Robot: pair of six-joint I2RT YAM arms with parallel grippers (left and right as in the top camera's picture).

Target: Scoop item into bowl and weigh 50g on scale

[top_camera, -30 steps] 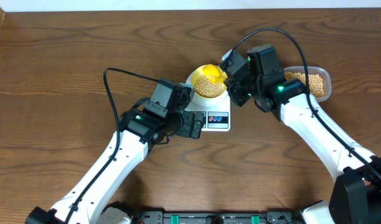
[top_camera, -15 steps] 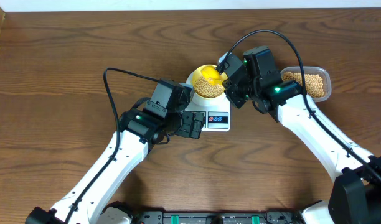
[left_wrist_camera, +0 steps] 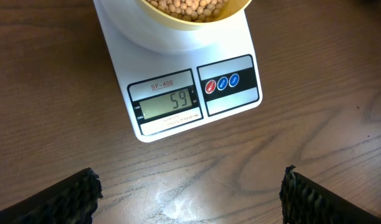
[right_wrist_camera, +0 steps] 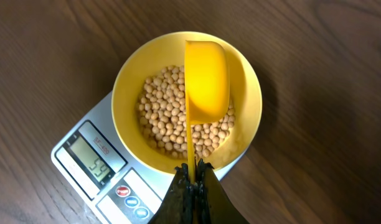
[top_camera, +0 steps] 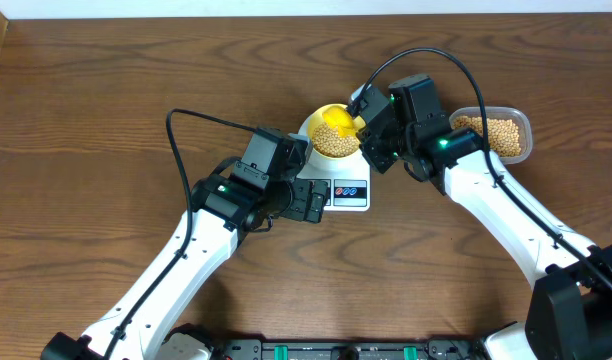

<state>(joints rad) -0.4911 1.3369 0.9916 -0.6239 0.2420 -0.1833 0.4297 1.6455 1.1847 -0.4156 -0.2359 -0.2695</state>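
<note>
Above the table (top_camera: pixel 86 120), the right arm has shifted slightly leftward within the last second; the left arm has not moved. The right gripper (right_wrist_camera: pixel 192 177) is clamped on the handle of the yellow scoop (right_wrist_camera: pixel 206 74), which now hangs empty over the bowl (right_wrist_camera: pixel 129 78). The left gripper (left_wrist_camera: pixel 190 193) is spread wide, holds nothing, and hovers just in front of the scale (left_wrist_camera: pixel 178 62). The bowl stands on the scale, partly filled with beans (right_wrist_camera: pixel 165 118). The display (left_wrist_camera: pixel 169 102) shows 59, so the target is likely overshot and some beans probably need removing. More beans lie in the clear tub (top_camera: pixel 496 135) to the right. Surface: dark, matte wood grain. Room: only a pale strip shows beyond the far edge
</note>
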